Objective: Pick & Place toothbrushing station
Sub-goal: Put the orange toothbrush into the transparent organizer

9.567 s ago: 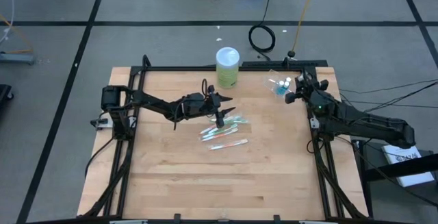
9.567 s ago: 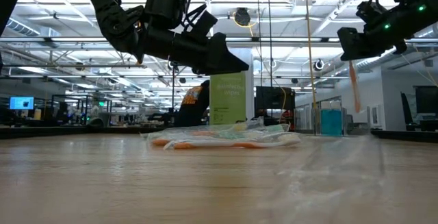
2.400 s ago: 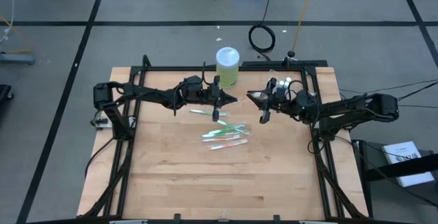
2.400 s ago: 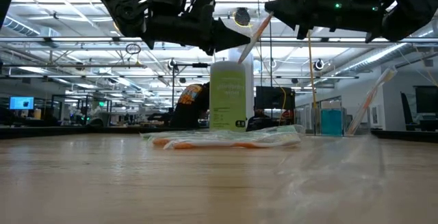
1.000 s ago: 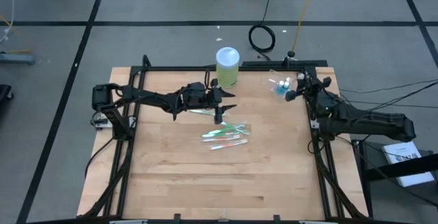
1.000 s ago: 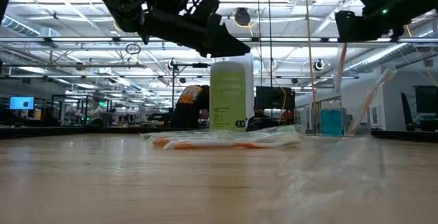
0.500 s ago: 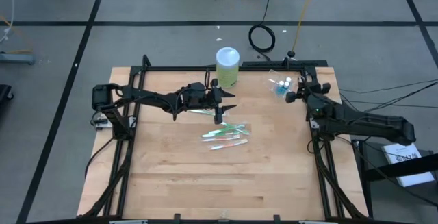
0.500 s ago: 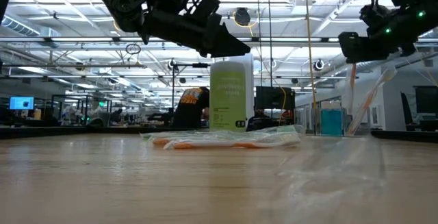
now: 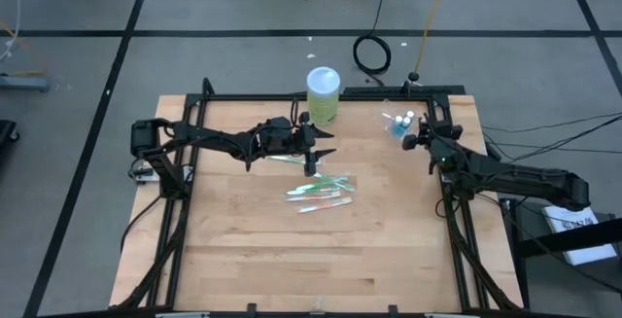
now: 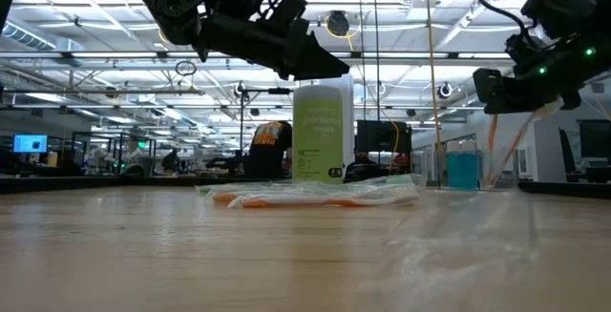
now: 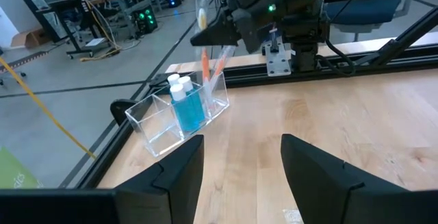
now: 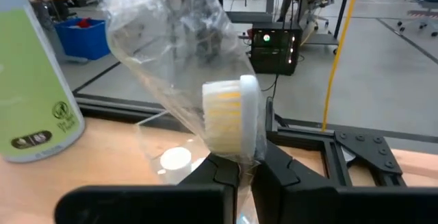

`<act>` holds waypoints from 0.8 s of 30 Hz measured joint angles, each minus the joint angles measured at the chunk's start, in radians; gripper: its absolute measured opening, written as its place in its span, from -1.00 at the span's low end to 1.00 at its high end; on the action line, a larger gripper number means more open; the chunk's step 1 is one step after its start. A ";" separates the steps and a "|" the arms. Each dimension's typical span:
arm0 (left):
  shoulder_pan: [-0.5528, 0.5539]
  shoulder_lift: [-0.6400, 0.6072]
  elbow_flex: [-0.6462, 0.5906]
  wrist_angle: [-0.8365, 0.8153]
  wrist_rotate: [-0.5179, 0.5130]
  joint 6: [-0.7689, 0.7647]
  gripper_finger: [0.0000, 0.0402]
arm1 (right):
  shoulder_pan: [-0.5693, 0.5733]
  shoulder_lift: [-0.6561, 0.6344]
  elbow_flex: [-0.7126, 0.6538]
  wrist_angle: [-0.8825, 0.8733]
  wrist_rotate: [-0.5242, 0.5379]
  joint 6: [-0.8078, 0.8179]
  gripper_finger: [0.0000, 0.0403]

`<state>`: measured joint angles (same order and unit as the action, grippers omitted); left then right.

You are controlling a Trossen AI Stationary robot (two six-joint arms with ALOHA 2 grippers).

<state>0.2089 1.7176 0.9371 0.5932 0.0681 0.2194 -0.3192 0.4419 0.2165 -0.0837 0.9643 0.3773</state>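
Observation:
A clear plastic cup with compartments (image 9: 397, 122) stands at the table's far right and holds teal white-capped tubes (image 11: 185, 101) and a leaning pink-white toothbrush (image 11: 220, 70). My right gripper (image 9: 413, 135) is just above it, shut on a wrapped orange-white toothbrush (image 10: 494, 145). Several wrapped green-white and pink-white toothbrushes (image 9: 321, 190) lie flat at mid table. My left gripper (image 9: 313, 158) hovers open above their far end, holding nothing. Its fingers also show in the left wrist view (image 11: 243, 176). My right gripper pinches the toothbrush between its two fingers just below the brush head (image 12: 236, 148), over its clear wrapper. The fingers lie roughly level and across the toothbrush. It hangs upright below the fingers, head up, and its lower end (image 11: 204, 80) reaches into the clear cup.
A lime-green white-lidded cylinder (image 9: 323, 94) stands at the far middle, just beyond my left gripper. A black frame rail (image 9: 442, 99) runs along the table's edges close behind the cup. Bare wood lies toward the near edge (image 9: 311, 260).
My right gripper has gone down and a little toward the near edge over the clear cup, staying shut. The toothbrush it holds has sunk with it, upright, so its lower end now stands lower beside the toothbrush leaning in the cup.

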 joint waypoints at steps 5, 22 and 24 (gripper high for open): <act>0.000 0.000 0.000 0.000 0.000 0.000 0.01 | -0.018 0.000 -0.022 0.015 -0.001 0.002 -0.89; 0.000 0.000 0.000 -0.009 0.000 0.001 0.01 | -0.022 0.000 -0.033 0.166 -0.036 -0.129 -0.58; 0.000 0.000 0.000 -0.013 0.000 0.001 0.01 | -0.022 0.000 -0.032 0.178 -0.035 -0.146 -0.48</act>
<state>0.2089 1.7180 0.9371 0.5801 0.0681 0.2199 -0.3408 0.4423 0.1841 0.0940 0.9289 0.2310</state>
